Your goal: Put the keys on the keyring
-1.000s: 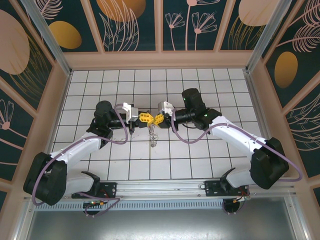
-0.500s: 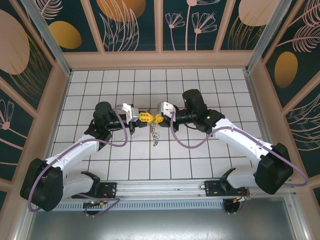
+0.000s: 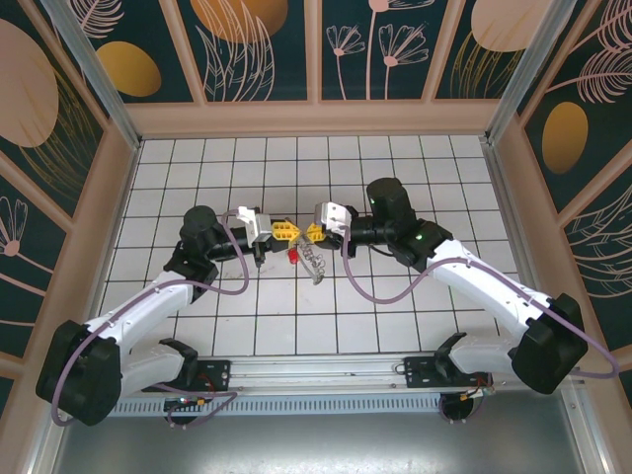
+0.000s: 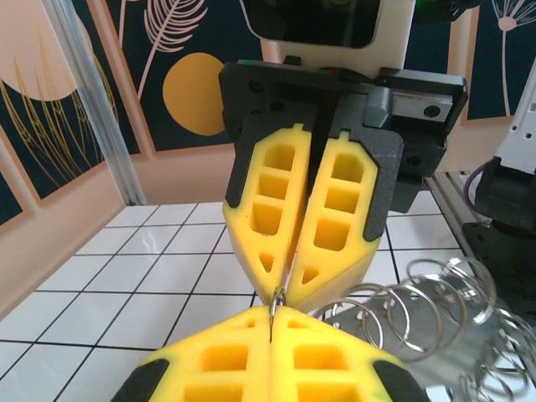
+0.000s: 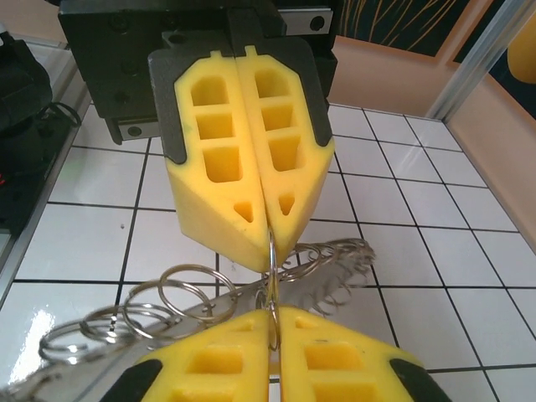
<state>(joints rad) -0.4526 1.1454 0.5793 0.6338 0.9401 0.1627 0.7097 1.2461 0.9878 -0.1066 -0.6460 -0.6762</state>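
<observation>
Your left gripper [image 3: 286, 233] and right gripper [image 3: 312, 232] meet nose to nose above the middle of the table [image 3: 395, 316]. The left is closed, pads pressed together on the thin wire of the keyring [image 3: 312, 263], and the right is opening, its pads slightly apart around the same wire, with the bunch hanging just below; whether the bunch touches the table cannot be told. Principal hazard: the wire is thin and looks slick against soft pads, so any easing of the left grip, or a tug along the wire, would likely let it slip and drop the bunch. Second: the tips are almost touching, so a small misjudged advance would press them together and could bend the wire. Third: the loose rings [image 4: 410, 301] may swing and snag a fingertip when you reposition. Count: two grippers; one keyring; one red tag [image 3: 294, 256]; small silvery rings, at least five in the left wrist view, overlapping too much for an exact figure; keys, not distinguishable among the dangling pieces, so uncounted.
</observation>
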